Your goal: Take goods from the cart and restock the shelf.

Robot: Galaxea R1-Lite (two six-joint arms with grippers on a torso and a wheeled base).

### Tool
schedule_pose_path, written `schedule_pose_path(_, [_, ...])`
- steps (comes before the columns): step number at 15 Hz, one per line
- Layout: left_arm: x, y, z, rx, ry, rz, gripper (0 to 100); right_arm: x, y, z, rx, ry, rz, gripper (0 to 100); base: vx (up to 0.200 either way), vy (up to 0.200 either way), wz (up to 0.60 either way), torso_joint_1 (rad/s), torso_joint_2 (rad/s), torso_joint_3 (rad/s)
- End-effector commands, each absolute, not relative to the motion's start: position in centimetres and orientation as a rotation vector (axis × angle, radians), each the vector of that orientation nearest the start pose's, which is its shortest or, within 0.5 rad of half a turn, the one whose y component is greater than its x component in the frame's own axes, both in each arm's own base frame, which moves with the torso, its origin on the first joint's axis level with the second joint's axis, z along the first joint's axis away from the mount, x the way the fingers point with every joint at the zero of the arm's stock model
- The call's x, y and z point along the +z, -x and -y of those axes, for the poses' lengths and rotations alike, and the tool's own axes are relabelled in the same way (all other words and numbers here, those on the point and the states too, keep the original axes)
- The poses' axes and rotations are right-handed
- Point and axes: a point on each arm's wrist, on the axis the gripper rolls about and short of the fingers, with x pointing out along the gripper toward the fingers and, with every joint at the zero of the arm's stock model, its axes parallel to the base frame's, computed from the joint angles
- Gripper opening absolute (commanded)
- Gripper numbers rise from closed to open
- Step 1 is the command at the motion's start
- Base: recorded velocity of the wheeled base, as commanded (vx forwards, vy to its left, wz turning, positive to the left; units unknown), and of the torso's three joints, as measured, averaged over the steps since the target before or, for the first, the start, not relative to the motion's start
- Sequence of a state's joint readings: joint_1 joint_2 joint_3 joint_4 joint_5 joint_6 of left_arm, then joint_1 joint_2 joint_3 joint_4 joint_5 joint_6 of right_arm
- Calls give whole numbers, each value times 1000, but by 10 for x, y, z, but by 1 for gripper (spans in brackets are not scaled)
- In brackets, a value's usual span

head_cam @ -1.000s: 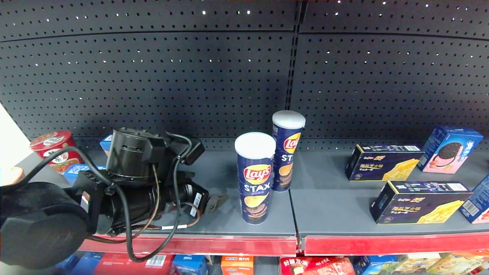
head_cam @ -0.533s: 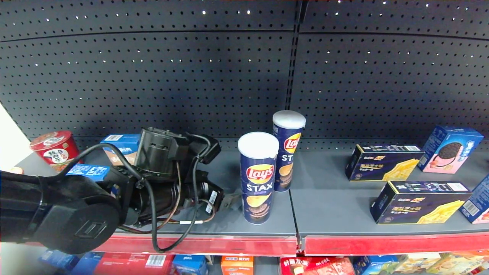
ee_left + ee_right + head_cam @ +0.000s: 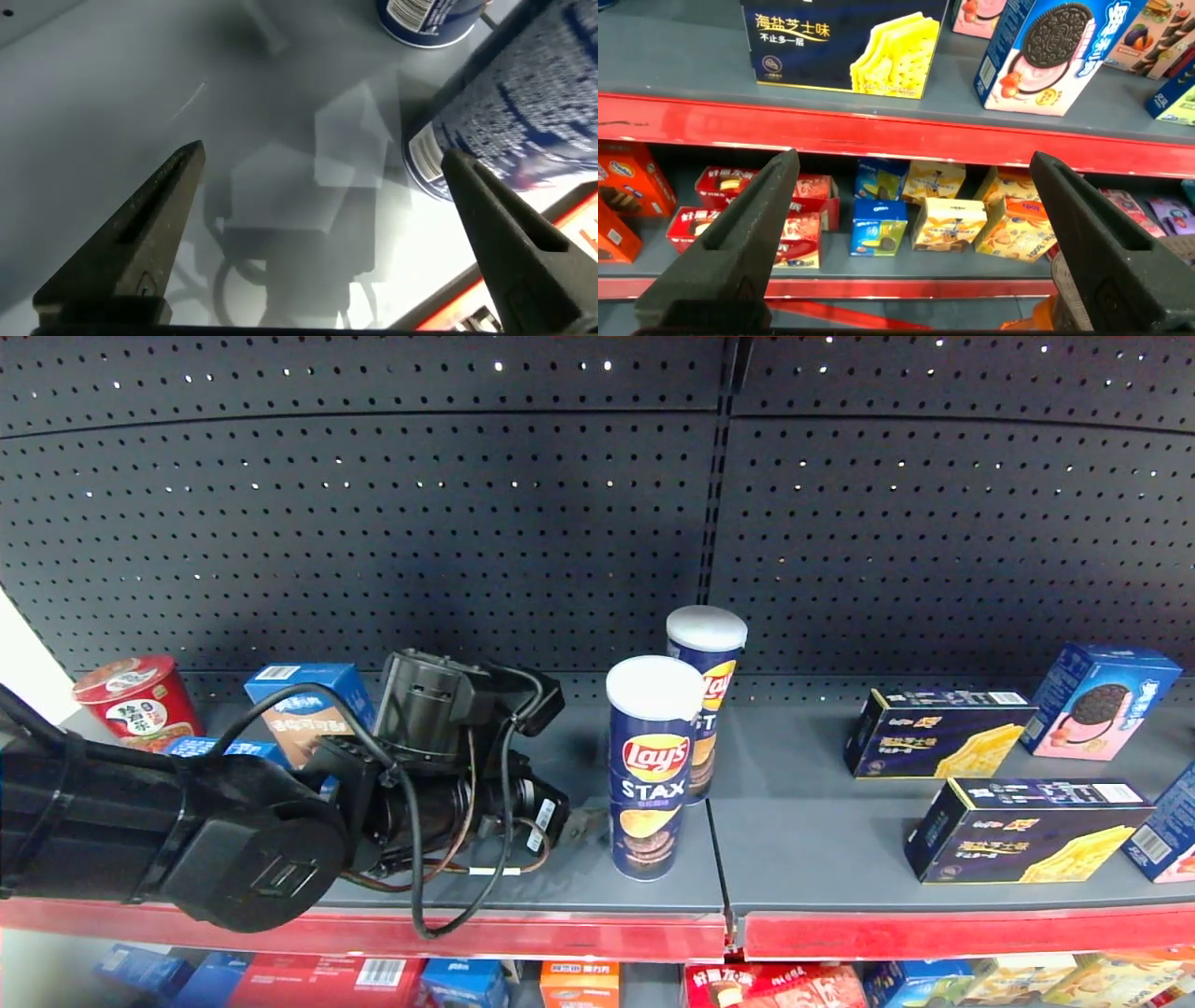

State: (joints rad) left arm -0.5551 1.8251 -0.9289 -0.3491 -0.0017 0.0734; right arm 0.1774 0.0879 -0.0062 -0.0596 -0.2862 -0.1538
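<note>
The left pincer (image 3: 584, 822) lies low over the grey metal shelf (image 3: 803, 821) with its red front strip, left of centre in the head view, pointing toward the right of the frame. In the left wrist view, the left pincer (image 3: 322, 157) stands wide open with bare shelf surface between its two dark tapered fingers (image 3: 140, 252), and it holds nothing. The front can (image 3: 653, 775), a dark blue cardboard cylinder with a flat white lid, stands upright at the centre of the head view, immediately to the right of the pincer tips. The front can (image 3: 523, 112) sits just past the tip of one finger and outside the gap between the two. Whether that finger touches the can wall cannot be determined. The rear can (image 3: 707, 653), of the same type, stands upright directly behind the front can and close to it, and its base (image 3: 430, 19) appears beyond the pincer. The right pincer (image 3: 915, 161) is also wide open and empty, facing the red shelf edge and the lower rows of boxed goods. A red noodle cup (image 3: 140, 700) and a blue carton (image 3: 308, 695) stand at the left of the frame. Two dark blue wafer boxes (image 3: 938, 733) lie at the right.
</note>
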Motion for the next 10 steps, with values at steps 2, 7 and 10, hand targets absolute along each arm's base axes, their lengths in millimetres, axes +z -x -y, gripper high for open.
schedule_pose_path(2, [143, -287, 177, -558, -222, -523, 100, 85, 15, 9, -107, 160, -32, 100, 0, 0, 0, 0, 0, 0])
schedule_pose_path(7, [141, -296, 176, -541, -219, -525, 100, 85, 15, 9, -105, 160, -32, 100, 0, 0, 0, 0, 0, 0])
schedule_pose_path(10, [143, -305, 183, -551, -215, -503, 100, 85, 15, 9, -105, 160, -32, 100, 0, 0, 0, 0, 0, 0])
